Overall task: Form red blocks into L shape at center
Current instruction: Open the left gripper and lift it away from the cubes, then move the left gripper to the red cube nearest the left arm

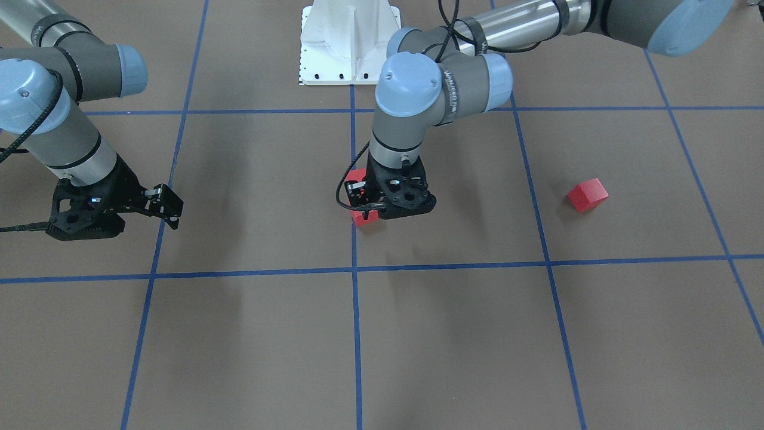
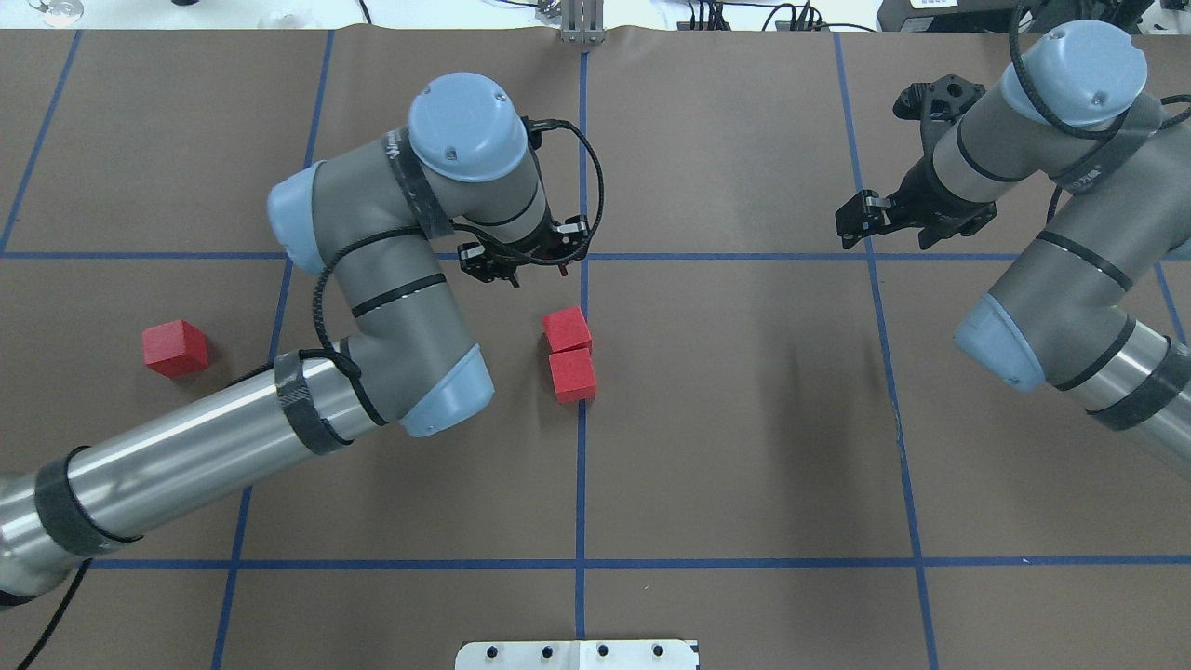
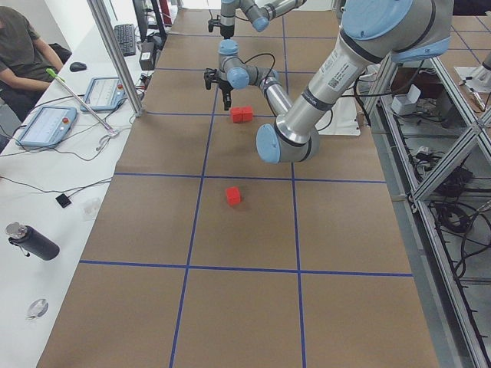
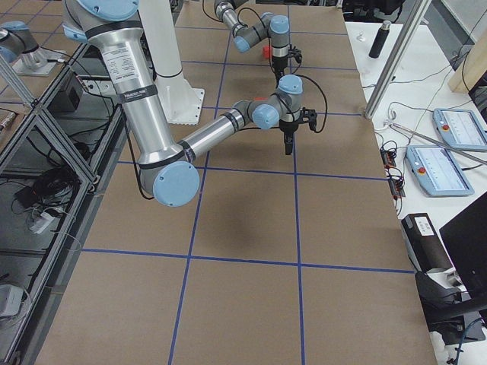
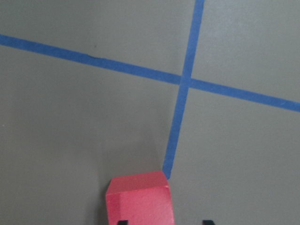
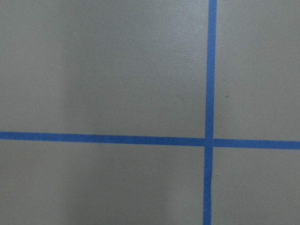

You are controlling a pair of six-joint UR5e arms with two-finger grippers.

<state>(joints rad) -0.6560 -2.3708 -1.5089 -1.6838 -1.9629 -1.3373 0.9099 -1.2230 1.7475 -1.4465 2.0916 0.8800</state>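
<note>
- My left gripper (image 2: 521,267) hangs over the center (image 2: 614,358). Its black fingers are partly open and hold nothing.
- There are two matte red cubes here. The far red block (image 2: 567,328) and the near red block (image 2: 572,374) touch face to face in a short straight row, hugging the central blue tape line (image 2: 582,465).
- Both have crisp edges and plain, dull faces.
- The stray red block (image 2: 175,348) sits alone, well apart on my left in the next grid square. It is twisted a little against the grid.
- My left wrist camera catches one cube top at its bottom edge, with a corner touching the tape. It is probably the far one, but I can't be sure.
- My right gripper (image 1: 170,210) hovers well off to my right with its fingers parted and empty, above the flat brown surface (image 2: 744,419).
</note>
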